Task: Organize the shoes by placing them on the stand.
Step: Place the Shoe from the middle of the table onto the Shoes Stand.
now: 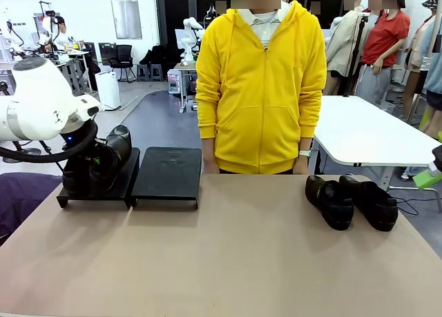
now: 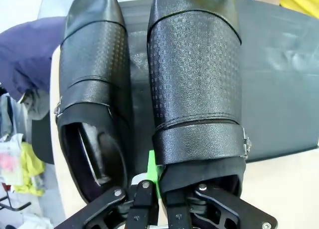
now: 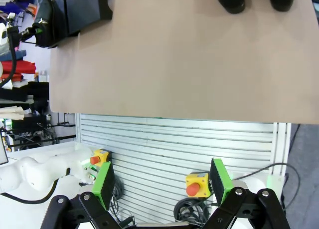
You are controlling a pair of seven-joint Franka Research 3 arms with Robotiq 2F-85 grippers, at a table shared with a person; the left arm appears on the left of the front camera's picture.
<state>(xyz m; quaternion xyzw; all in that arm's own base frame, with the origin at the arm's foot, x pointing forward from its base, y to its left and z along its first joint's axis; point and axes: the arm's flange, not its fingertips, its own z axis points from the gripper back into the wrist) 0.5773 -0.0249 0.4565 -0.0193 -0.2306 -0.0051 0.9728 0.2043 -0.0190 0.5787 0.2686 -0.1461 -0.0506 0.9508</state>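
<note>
Shoe (image 2: 194, 89) at stand (image 2: 279, 89) clamped by left jaws, one fingertip hidden inside; right jaws apart

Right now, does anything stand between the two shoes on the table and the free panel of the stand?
Nothing visible does. Bare table lies between the two shoes and the stand's free panel. The left gripper, shut on one shoe, is at the other panel, off that path.
</note>
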